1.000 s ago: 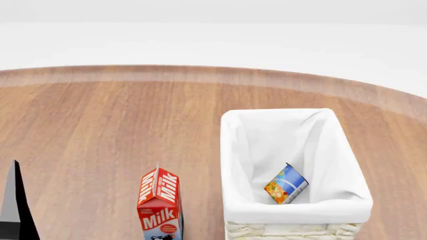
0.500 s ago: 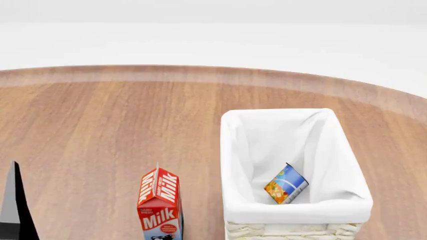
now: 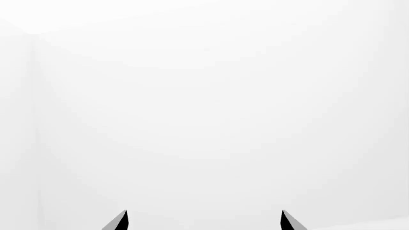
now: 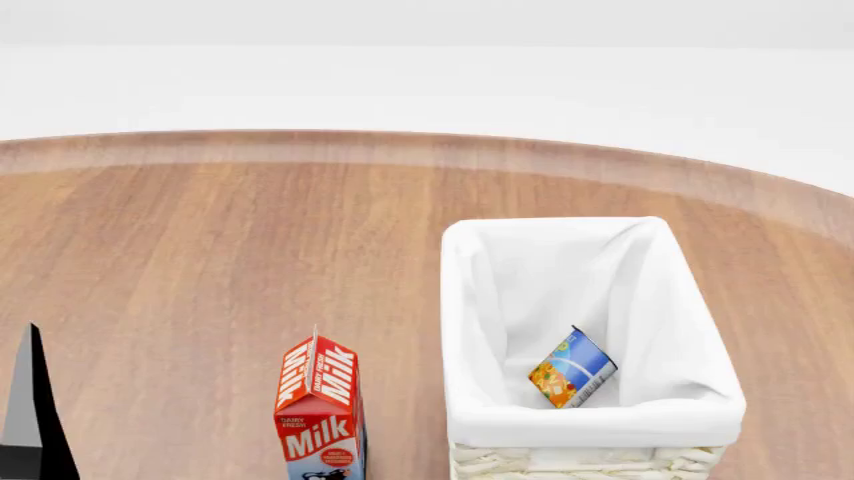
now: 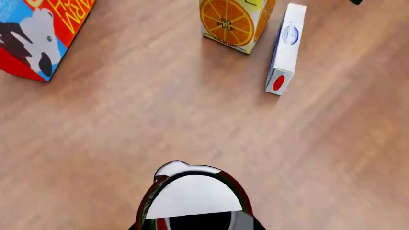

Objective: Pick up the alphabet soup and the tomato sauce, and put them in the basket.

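Note:
The alphabet soup (image 4: 573,369), a blue can with an orange picture, lies tilted inside the basket (image 4: 594,412), near its front end. The basket is cream wicker with a white liner. In the right wrist view the tomato sauce (image 5: 195,199), with a silvery top and a red-and-green rim, fills the spot between my right gripper's jaws, high above the wooden surface. That gripper's fingers are hidden by the can. My left gripper (image 3: 204,221) is open, its two tips wide apart with nothing between them, facing a blank white wall. One of its fingers (image 4: 32,415) shows in the head view.
A red milk carton (image 4: 318,410) stands left of the basket on the round wooden table (image 4: 200,250). Below the right wrist stand an orange juice carton (image 5: 235,23), a narrow white box (image 5: 284,48) and the milk carton (image 5: 45,33).

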Available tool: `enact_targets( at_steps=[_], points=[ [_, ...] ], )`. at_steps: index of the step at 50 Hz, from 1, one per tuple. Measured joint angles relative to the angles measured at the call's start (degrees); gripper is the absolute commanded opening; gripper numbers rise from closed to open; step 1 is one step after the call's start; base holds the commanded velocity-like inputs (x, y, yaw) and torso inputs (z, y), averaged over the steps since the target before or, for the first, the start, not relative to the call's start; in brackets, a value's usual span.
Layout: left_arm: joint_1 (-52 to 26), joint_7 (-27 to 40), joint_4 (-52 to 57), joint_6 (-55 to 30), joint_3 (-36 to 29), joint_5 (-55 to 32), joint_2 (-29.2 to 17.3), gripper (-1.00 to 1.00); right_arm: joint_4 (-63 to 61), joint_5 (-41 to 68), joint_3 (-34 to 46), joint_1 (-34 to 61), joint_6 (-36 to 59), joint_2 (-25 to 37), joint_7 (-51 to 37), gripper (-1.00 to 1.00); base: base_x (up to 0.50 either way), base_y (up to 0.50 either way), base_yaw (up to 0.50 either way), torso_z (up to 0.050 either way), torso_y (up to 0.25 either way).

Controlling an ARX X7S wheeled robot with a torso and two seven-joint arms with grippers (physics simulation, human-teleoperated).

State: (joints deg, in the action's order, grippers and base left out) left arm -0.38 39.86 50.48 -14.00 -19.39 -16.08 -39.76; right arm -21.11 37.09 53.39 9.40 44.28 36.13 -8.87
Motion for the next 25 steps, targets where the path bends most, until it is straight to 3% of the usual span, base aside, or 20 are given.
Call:
enact_targets(
  at_steps=[25],
  points=[
    [-0.1,0.28,0.61,-0.49,0.08,-0.3,-0.36,1.0,-22.78,17.23,-17.79,5.6,2.76,9.46,-10.43,-1.0,0.0,0.0,0.0,0.0,0.0]
  ],
)
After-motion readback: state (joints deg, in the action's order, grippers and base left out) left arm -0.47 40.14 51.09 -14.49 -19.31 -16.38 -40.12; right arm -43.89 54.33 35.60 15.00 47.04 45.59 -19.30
